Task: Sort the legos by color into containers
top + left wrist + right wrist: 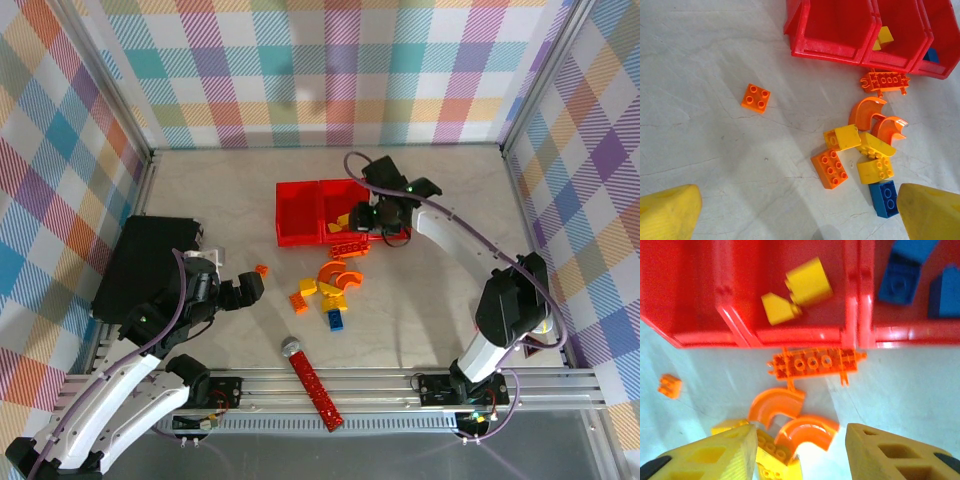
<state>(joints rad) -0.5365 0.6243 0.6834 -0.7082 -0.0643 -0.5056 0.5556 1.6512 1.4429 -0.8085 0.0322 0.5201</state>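
I am partway through the sort. My right gripper (801,455) hangs close over the near side of the three joined red bins (300,238), which stand toward the far middle of the table (220,200). Its jaws stand apart with nothing between them, so it is released. My left gripper (800,220) is spread wide and empty too, hovering over the table by the near left of the loose pile. Sorted so far: the middle bin (805,335) holds two yellow pieces (807,282), and the right bin (920,335) holds blue bricks (900,280), at least two. The left bin (685,300) has nothing in it; I judge it is meant for orange. Left on the table are an orange plate with holes (812,362) just beside the middle bin's front wall, two orange arches (775,407) close together just nearer, and an orange two-by-three brick (830,169). A lone orange two-by-two brick (755,97) lies well apart to the pile's left. Three or four yellow bricks (875,170) are clustered mid-table, and one blue brick (885,199) sits at the pile's near edge. So all the orange, most of the yellow and one blue remain; I reckon less than half is done. The black case (140,265) at the left edge and the red studded stick (315,385) by the near edge are not mine to sort.
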